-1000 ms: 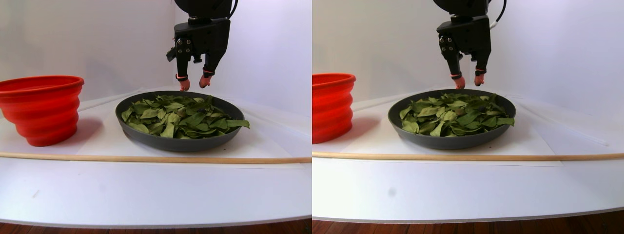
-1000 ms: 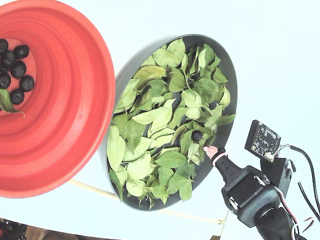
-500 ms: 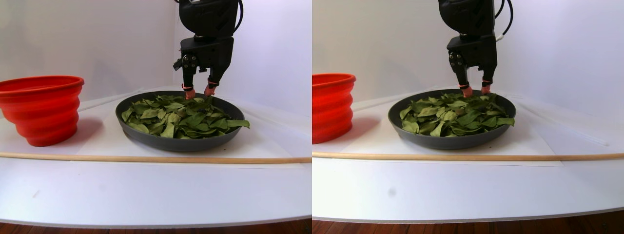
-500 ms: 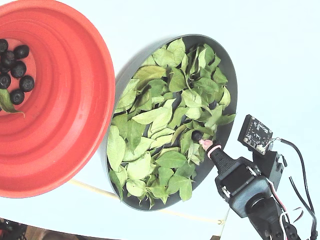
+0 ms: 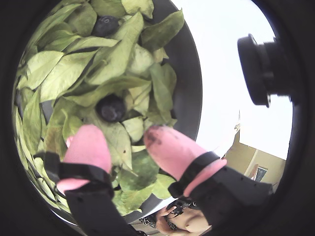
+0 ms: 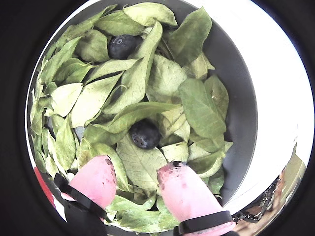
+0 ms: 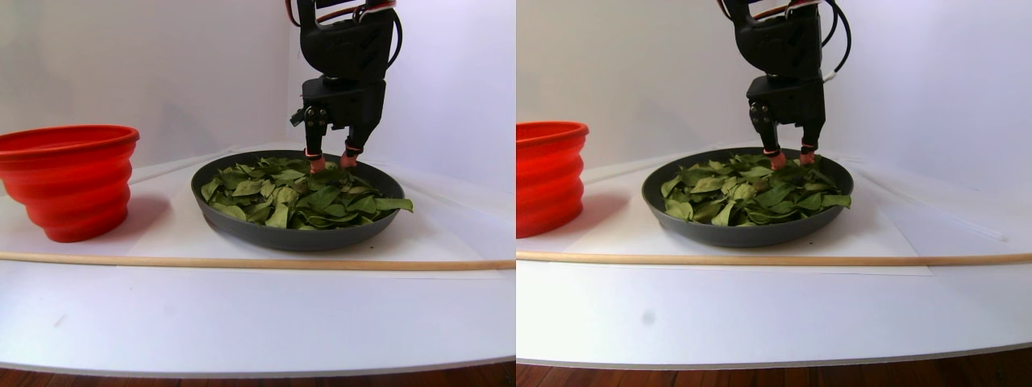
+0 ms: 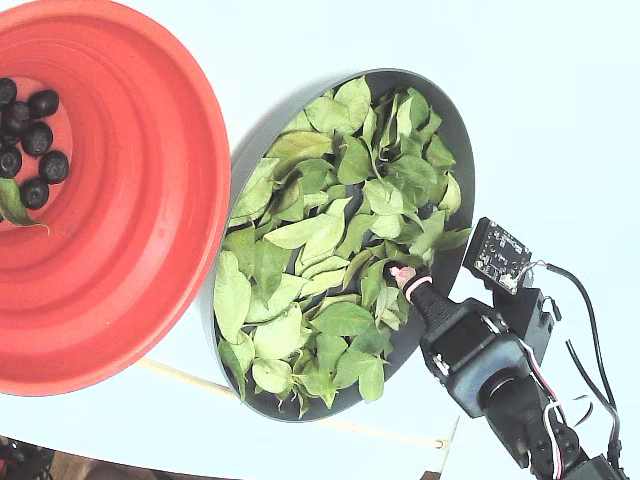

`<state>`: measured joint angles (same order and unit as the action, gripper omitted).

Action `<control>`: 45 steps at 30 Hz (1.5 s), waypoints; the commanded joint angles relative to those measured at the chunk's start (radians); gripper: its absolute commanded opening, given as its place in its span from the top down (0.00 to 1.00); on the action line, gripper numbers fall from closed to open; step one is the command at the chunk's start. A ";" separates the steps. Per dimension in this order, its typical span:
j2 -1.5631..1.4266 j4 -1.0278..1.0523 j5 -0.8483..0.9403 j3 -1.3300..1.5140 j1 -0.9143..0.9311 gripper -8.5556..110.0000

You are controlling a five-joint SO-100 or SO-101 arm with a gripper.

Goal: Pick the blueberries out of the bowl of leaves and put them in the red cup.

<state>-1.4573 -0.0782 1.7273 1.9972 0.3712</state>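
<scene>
The dark grey bowl (image 7: 242, 230) holds a heap of green leaves (image 8: 300, 235). My gripper (image 6: 138, 174) is open, its pink fingertips (image 5: 88, 147) lowered among the leaves at the bowl's far side (image 7: 330, 161). One of the blueberries (image 6: 144, 133) lies on the leaves just beyond the gap between the fingertips, untouched by them. In both wrist views a second berry (image 5: 106, 24) sits farther off, half under a leaf. The red cup (image 8: 150, 200) stands left of the bowl with several blueberries (image 8: 30, 130) and one leaf at its bottom.
A thin wooden rod (image 7: 242, 263) lies across the white table in front of the bowl and cup. White walls stand close behind the arm. A small circuit board (image 8: 500, 255) rides on the arm over the bowl's edge.
The gripper has come down from above the bowl's far rim into the leaves, its tips now at the berry. The jaws remain open. Bowl and cup have not moved.
</scene>
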 commanded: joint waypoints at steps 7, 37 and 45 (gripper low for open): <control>0.029 -0.029 -0.015 -0.086 0.026 0.80; 0.190 -0.055 -0.048 -0.199 0.021 0.80; 0.225 -0.072 -0.046 -0.209 0.026 0.80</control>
<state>-1.2257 -0.1396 1.6720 1.8132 0.3712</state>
